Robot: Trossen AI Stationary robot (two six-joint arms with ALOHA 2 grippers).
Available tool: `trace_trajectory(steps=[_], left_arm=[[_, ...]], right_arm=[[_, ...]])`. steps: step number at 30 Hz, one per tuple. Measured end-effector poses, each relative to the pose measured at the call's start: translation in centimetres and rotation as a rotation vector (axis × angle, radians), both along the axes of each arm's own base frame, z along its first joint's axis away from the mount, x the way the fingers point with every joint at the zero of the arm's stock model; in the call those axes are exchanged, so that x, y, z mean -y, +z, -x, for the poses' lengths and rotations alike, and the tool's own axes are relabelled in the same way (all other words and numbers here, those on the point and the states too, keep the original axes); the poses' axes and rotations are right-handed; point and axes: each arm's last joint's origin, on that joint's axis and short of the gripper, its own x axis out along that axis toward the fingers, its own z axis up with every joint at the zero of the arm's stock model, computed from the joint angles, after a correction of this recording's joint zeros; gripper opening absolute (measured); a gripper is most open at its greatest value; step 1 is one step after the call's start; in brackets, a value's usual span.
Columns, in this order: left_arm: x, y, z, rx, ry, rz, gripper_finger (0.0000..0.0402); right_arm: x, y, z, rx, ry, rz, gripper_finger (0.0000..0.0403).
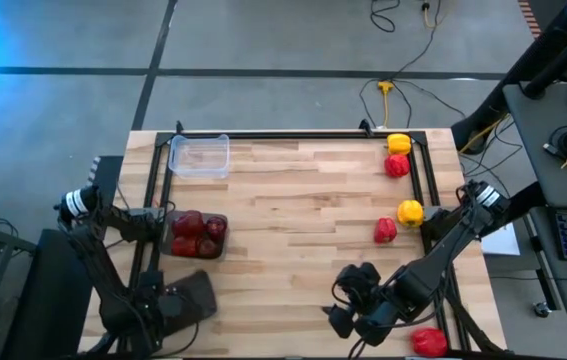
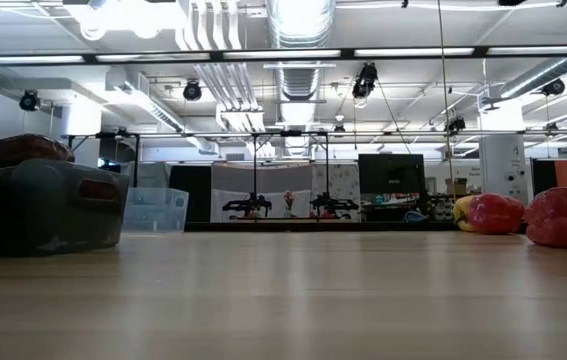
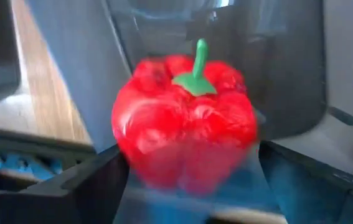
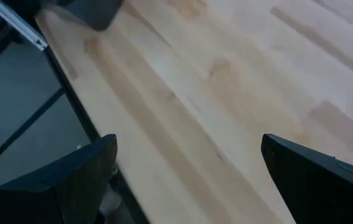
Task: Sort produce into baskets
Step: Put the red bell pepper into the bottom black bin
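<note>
From above, my left gripper [image 1: 156, 306] sits low at the near left corner of the wooden table [image 1: 303, 200], just past the near end of the dark basket [image 1: 199, 236] that is filled with maroon peppers [image 1: 195, 228]. The overhead picture does not reveal anything between my left fingers. My left wrist camera does: a bright red pepper [image 3: 185, 127] fills the space between my two dark fingers [image 3: 58, 190], which stand spread on either side of it; I cannot tell whether they touch it. Its green stem points up in that picture, so its long axis runs stem to base across my line of sight, and grey plastic shows behind it.

My right gripper [image 1: 353, 310] hangs over the near middle of the table. Its wrist camera shows fingers [image 4: 313, 177] wide apart over bare wood, with nothing between them.

The overhead view shows the clear basket [image 1: 199, 155] at the far left corner, a yellow pepper [image 1: 399, 143] touching a red one [image 1: 396, 165] at the far right, another yellow [image 1: 410, 212] and red [image 1: 385, 231] pair nearer, and one red pepper [image 1: 429, 342] at the near right edge.

The table-level view shows neither gripper, only a dark basket [image 2: 48, 205] heaped with maroon and the clear basket at left and red and yellow peppers [image 2: 563, 217] at right.
</note>
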Motion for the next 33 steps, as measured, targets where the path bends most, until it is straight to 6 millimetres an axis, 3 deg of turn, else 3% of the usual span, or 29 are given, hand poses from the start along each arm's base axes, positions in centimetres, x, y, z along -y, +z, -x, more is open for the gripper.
trace_trajectory(steps=[5, 10, 13, 18, 23, 29, 33], left_arm=[[1.0, 3.3, -0.3, 0.048, -0.003, 0.037, 0.0345], [1.0, 7.1, -1.5, 0.345, -0.007, -0.02, 0.034], [0.5, 7.9, -2.7, 0.517, 0.072, -0.06, 0.0335], [-1.3, 5.6, -4.9, 0.569, 0.236, -0.154, 0.0328], [-0.6, 3.0, -5.9, 0.522, 0.204, -0.034, 0.0325], [0.6, 1.8, -5.2, 0.439, 0.175, 0.031, 0.0325], [1.4, 2.3, -4.5, 0.421, 0.15, 0.07, 0.0325]], right_arm=[[0.6, 0.9, 0.9, -0.06, -0.002, -0.077, 0.039], [1.1, 0.4, 2.4, -0.264, 0.023, -0.093, 0.039], [1.2, -0.4, 3.5, -0.434, 0.041, -0.084, 0.039], [1.3, -1.7, 4.8, -0.587, 0.044, 0.002, 0.039], [0.6, -2.3, 5.8, -0.668, 0.095, 0.017, 0.039], [-0.1, -2.3, 7.4, -0.737, 0.119, 0.033, 0.039], [-0.5, -2.3, 8.0, -0.742, 0.106, 0.039, 0.039]])
